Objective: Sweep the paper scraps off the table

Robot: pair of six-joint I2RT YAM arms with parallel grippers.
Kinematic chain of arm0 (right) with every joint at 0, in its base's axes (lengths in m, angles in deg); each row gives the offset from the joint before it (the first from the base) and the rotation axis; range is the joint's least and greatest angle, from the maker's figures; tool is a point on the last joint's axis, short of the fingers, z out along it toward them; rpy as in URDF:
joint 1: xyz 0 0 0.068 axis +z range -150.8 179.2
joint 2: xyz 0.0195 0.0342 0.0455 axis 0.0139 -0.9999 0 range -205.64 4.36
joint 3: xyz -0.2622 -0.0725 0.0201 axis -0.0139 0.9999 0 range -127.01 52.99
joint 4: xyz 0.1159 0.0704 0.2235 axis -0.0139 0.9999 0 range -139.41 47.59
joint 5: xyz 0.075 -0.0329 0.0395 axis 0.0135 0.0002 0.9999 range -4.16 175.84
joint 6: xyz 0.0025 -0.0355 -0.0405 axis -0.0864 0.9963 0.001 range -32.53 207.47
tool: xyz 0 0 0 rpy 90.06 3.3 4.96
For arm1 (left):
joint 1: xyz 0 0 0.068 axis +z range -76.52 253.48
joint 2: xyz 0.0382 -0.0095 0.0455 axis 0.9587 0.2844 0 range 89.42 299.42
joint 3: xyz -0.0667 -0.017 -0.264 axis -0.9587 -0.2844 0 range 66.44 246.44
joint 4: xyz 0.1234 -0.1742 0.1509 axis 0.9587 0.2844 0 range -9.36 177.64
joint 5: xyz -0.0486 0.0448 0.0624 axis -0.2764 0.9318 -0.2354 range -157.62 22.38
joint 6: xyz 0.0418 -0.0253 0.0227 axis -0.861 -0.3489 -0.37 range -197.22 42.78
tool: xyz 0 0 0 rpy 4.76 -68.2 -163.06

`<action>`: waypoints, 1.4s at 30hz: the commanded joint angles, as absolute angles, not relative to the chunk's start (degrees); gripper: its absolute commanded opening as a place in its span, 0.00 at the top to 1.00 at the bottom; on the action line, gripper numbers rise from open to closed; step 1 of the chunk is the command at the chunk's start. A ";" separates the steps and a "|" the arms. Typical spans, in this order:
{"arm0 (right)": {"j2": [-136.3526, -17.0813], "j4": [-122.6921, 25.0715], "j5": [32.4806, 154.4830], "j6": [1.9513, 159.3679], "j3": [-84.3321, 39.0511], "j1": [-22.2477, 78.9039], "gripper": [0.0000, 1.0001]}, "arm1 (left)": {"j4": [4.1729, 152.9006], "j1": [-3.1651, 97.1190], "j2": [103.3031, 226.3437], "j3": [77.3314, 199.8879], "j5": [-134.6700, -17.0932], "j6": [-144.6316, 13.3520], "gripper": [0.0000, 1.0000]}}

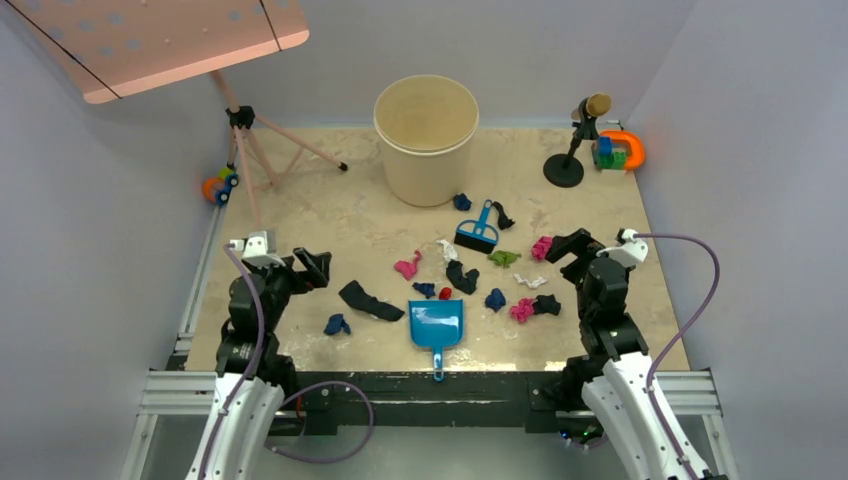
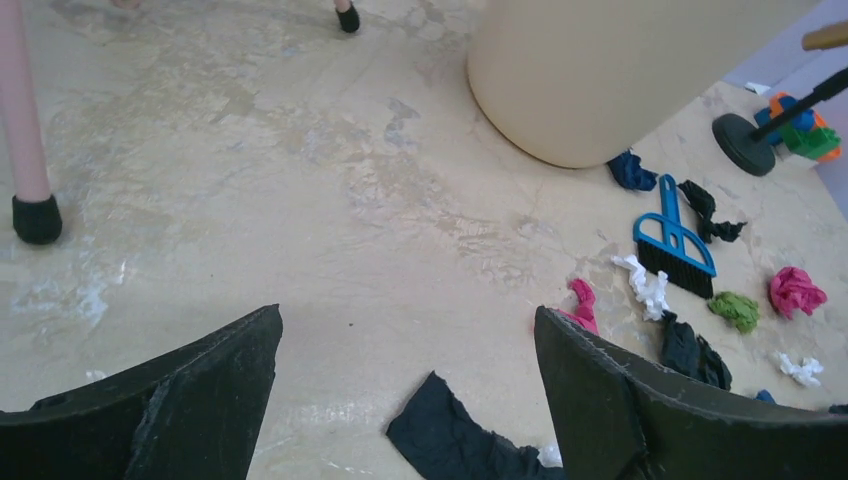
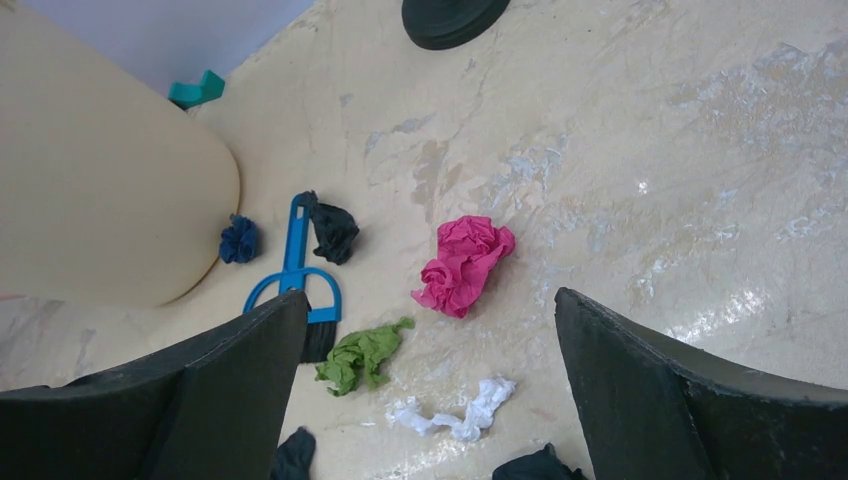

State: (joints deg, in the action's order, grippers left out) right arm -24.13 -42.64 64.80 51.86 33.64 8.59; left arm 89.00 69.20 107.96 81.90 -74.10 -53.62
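Paper scraps lie across the middle of the beige table (image 1: 320,220): a long black one (image 1: 370,301), dark blue (image 1: 337,324), pink (image 1: 407,267), green (image 1: 503,258), white (image 1: 530,281), pink (image 1: 541,247). My left gripper (image 1: 318,268) is open and empty above the table, left of the black scrap (image 2: 450,435); its jaws (image 2: 408,312) stand wide apart. My right gripper (image 1: 565,248) is open and empty beside the pink scrap (image 3: 463,263), right of the green (image 3: 362,355) and white (image 3: 455,415) scraps, jaws (image 3: 430,295) wide.
A blue dustpan (image 1: 436,325) lies at the near edge. A small blue brush (image 1: 479,230) lies near a beige bucket (image 1: 426,140). A pink tripod (image 1: 250,140) stands back left, with toys (image 1: 220,185). A black stand (image 1: 570,150) and toys (image 1: 615,150) are back right.
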 commanded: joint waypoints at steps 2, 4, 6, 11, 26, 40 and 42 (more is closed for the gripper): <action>-24.07 -44.63 65.55 50.99 33.48 8.87 0.01 | 90.97 69.17 106.60 79.88 -67.88 -45.69 0.00; -24.24 -44.36 65.63 50.74 33.40 8.87 0.01 | 91.17 69.17 106.84 79.81 -67.84 -44.78 0.00; -24.46 -43.86 65.20 50.03 33.27 8.87 0.01 | 92.20 69.17 107.35 79.50 -64.70 -41.86 0.00; -24.55 -40.84 63.28 48.19 32.24 8.87 0.01 | 94.66 69.17 107.96 79.84 -60.88 -39.61 0.00; -26.78 -36.90 55.14 42.97 31.13 8.83 0.02 | 78.78 67.39 122.07 80.01 -81.12 -45.63 0.00; -27.27 -37.80 56.01 44.24 31.05 8.87 0.03 | 95.02 37.84 128.23 90.09 -61.23 -45.35 0.02; -26.60 -37.78 55.99 43.93 31.33 8.87 0.03 | 100.09 33.21 129.10 92.26 -58.56 -41.80 0.04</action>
State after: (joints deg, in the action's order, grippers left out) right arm -28.08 -36.54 57.85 44.73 32.50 8.63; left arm 89.77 39.89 128.33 86.45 -66.87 -47.33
